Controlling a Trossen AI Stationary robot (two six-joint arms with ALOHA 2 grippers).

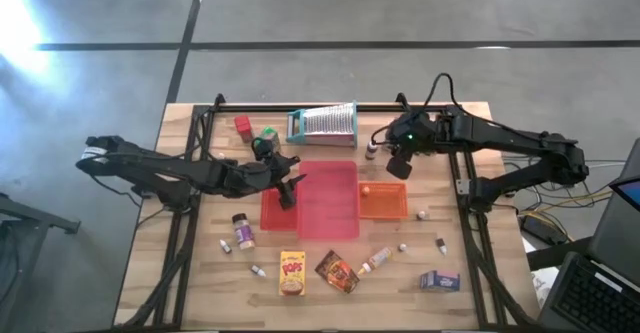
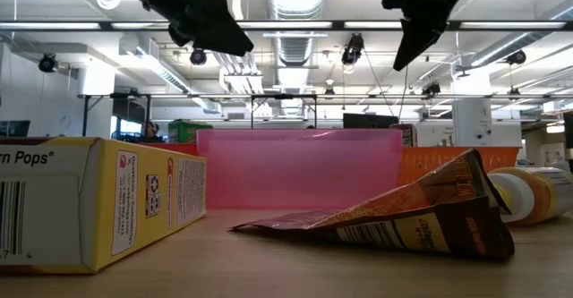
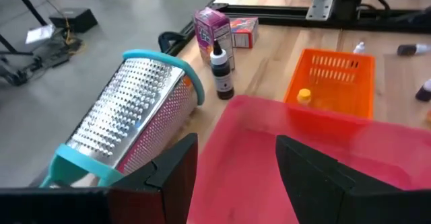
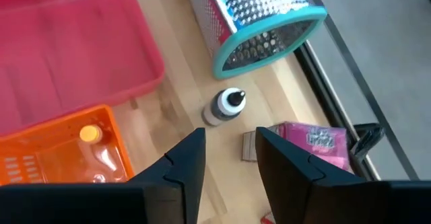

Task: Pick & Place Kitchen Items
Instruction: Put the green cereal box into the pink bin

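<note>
My left gripper [image 1: 290, 195] [image 3: 236, 163] hangs open above the left part of the flat red tray [image 1: 330, 208], holding nothing. My right gripper [image 1: 397, 168] [image 4: 229, 157] is open too, raised over the table by the orange tray's far edge. A small dark bottle with a white cap [image 4: 225, 106] [image 1: 372, 151] stands just beyond its fingertips, and a pink box [image 4: 316, 143] lies beside that. A tiny yellow-capped bottle [image 3: 304, 96] lies in the orange tray [image 1: 395, 208]. Near the front edge lie a yellow box [image 1: 292, 271], a brown packet [image 1: 337, 271], a spice jar [image 1: 242, 231] and a blue-purple box [image 1: 438, 281].
A silver grater with a teal frame [image 1: 322, 125] lies on its side at the table's far edge, with a red box [image 1: 242, 125] and a green box [image 1: 268, 133] to its left. Several tiny bottles [image 1: 375, 261] are scattered near the front. Bare wood shows at the front left.
</note>
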